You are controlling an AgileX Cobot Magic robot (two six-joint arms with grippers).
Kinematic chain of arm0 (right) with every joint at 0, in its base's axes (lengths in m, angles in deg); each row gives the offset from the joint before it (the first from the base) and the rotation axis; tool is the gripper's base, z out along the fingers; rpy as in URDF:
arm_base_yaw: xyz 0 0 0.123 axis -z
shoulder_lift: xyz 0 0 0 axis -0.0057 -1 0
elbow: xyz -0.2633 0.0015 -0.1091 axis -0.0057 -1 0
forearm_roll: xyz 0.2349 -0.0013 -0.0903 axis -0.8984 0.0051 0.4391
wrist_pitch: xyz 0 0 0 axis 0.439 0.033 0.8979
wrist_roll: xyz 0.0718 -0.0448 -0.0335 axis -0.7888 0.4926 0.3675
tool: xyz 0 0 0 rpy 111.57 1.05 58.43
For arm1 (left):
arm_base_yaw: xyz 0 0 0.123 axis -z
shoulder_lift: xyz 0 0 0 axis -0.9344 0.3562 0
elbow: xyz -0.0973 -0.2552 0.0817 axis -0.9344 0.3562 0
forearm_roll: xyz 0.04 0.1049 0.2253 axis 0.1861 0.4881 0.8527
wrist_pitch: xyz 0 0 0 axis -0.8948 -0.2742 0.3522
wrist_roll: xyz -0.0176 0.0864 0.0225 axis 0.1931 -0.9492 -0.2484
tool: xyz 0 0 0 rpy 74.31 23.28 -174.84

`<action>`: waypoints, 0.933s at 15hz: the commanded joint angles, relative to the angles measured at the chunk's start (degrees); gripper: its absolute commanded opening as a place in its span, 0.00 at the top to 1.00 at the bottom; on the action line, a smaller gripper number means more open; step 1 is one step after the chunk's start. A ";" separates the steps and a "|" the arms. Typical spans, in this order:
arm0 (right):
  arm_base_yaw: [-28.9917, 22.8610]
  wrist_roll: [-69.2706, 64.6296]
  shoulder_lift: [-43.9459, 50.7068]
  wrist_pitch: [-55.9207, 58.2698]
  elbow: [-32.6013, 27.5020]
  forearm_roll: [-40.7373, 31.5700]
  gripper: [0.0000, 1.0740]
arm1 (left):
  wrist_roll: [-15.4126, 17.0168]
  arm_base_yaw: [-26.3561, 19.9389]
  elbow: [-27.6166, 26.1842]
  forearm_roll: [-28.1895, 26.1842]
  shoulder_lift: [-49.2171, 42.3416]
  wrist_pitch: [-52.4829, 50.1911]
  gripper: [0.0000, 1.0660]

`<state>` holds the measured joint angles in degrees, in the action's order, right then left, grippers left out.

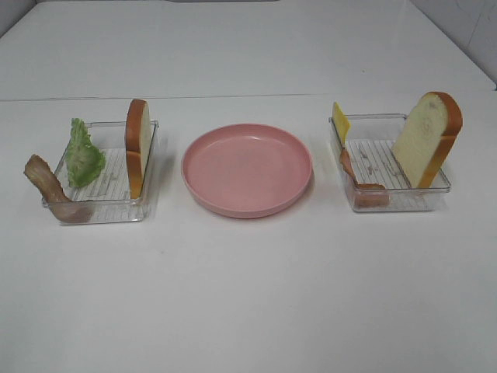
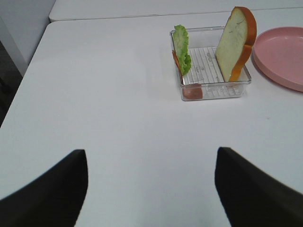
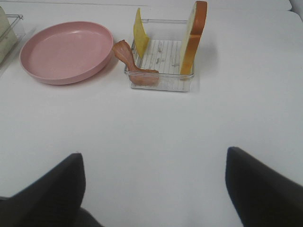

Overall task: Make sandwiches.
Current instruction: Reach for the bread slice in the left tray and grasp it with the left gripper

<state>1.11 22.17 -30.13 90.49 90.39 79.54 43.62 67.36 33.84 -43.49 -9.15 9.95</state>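
Observation:
The sandwich parts lie unstacked. The left clear tray (image 1: pixel 101 217) holds a green lettuce leaf (image 1: pixel 82 155), an upright bread slice (image 1: pixel 137 148) and a bacon strip (image 1: pixel 50 190) hanging over its rim. The right clear tray (image 1: pixel 400 208) holds a yellow cheese slice (image 1: pixel 340 122), a bacon strip (image 1: pixel 361 183) and a leaning bread slice (image 1: pixel 427 140). My left gripper (image 2: pixel 151 152) is open and empty, well short of the lettuce (image 2: pixel 182 47) and bread (image 2: pixel 234 42). My right gripper (image 3: pixel 154 153) is open and empty, short of the cheese (image 3: pixel 140 33) and bread (image 3: pixel 193 38). Neither arm shows in the exterior view.
A round pink plate (image 1: pixel 247 167) sits empty between the two trays. The white table (image 1: pixel 248 295) stretches bare in front of them. A seam runs across the table behind the trays.

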 commanded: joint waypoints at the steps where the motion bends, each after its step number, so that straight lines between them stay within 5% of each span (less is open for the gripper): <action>1: 0.34 -0.34 0.80 -0.46 -0.11 -0.29 0.27 | 0.11 -0.17 0.00 -0.23 -1.20 -0.40 0.33; 6: 0.34 -0.34 0.80 -0.46 -0.11 -0.29 0.27 | 0.11 -0.17 -2.86 1.60 4.30 -11.75 0.33; 11: 0.34 -0.34 0.80 -0.46 -0.11 -0.29 0.27 | 0.11 -0.17 -4.13 4.98 29.05 -28.88 0.33; 14: 0.34 -0.34 0.80 -0.46 -0.11 -0.29 0.27 | 0.00 1.03 -17.19 0.80 49.56 -22.46 0.34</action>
<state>1.11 22.17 -30.13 90.49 90.39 79.54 43.62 68.10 17.11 -41.77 39.38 -13.08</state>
